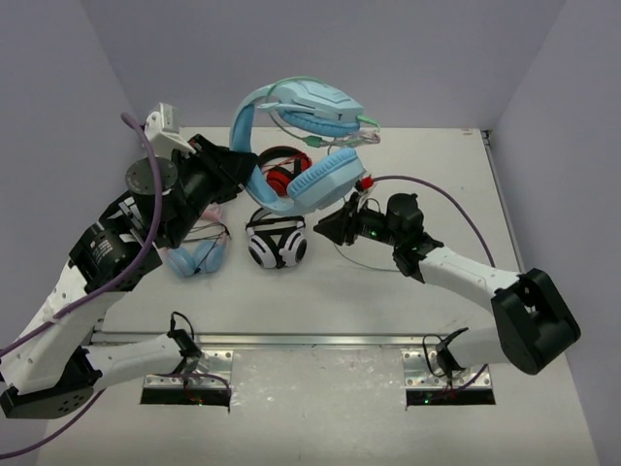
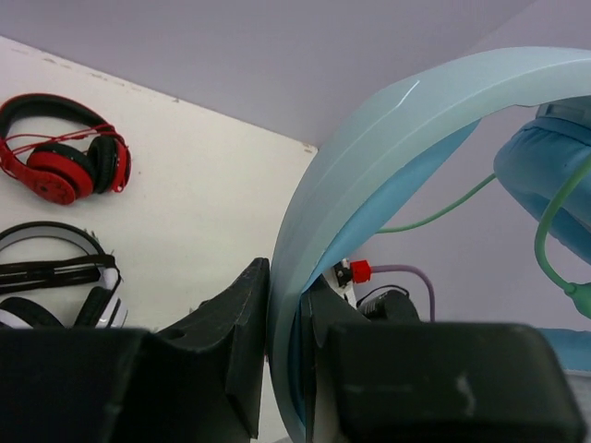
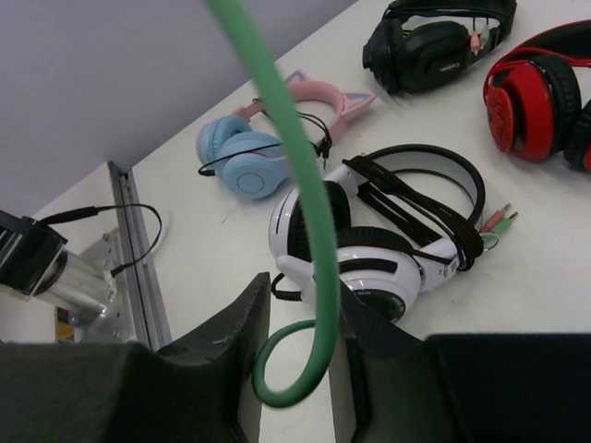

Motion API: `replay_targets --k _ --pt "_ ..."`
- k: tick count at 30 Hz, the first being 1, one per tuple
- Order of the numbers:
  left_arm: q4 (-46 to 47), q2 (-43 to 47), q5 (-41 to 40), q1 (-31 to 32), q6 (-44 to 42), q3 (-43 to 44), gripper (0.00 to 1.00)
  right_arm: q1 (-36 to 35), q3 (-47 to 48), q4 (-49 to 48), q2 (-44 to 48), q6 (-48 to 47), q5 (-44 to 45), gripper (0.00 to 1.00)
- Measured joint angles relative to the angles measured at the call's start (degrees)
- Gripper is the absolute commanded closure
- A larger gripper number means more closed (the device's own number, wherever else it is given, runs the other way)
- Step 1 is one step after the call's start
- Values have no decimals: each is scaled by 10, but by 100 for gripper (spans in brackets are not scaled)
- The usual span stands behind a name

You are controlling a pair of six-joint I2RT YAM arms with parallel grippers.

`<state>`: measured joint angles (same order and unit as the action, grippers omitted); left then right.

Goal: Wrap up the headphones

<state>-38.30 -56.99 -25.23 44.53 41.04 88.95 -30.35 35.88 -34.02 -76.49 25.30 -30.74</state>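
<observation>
Table point(image 1: 408, 301) open at near right, light-blue headphones point(image 1: 325, 180) held above its far side, hiding part of the red pair point(image 1: 284, 177), my left gripper point(image 2: 284, 305) clamped on their headband point(image 2: 369, 120), my right gripper point(image 3: 300, 314) narrow around their green cable point(image 3: 309, 185), whether pinching I cannot tell, cable's upper end cropped.

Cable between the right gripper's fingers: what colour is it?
Pale green; the cable shows best in the right wrist view.

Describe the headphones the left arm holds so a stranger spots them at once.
Over the far middle of the table, above the red pair, the light-blue headphones hang from the left pincer by their headband. Only they are off the table, and their thin green cable runs to the right pincer.
</observation>
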Motion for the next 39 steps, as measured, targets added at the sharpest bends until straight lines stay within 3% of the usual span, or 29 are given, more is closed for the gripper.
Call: replay_targets --k 6,10,15,20,28,33,39 --pt "19 -7 -73 0 25 5 100 -52 0 -73 -59 25 0 90" --pt "26 -25 -131 0 42 20 100 -101 -5 -110 -79 28 -5 98" --pt "32 -68 -191 0 35 61 100 -152 -41 -148 -65 28 -7 99" --pt "32 -114 -247 0 8 90 100 -190 -93 -142 10 25 4 99" --pt "22 -162 -358 0 -35 85 100 -318 -70 17 112 -44 68 99" --pt "52 -173 -401 -14 -90 38 100 -351 -49 127 184 -82 126 99" --pt "87 -175 -401 -84 -130 -57 100 -368 44 273 223 -139 202 99"
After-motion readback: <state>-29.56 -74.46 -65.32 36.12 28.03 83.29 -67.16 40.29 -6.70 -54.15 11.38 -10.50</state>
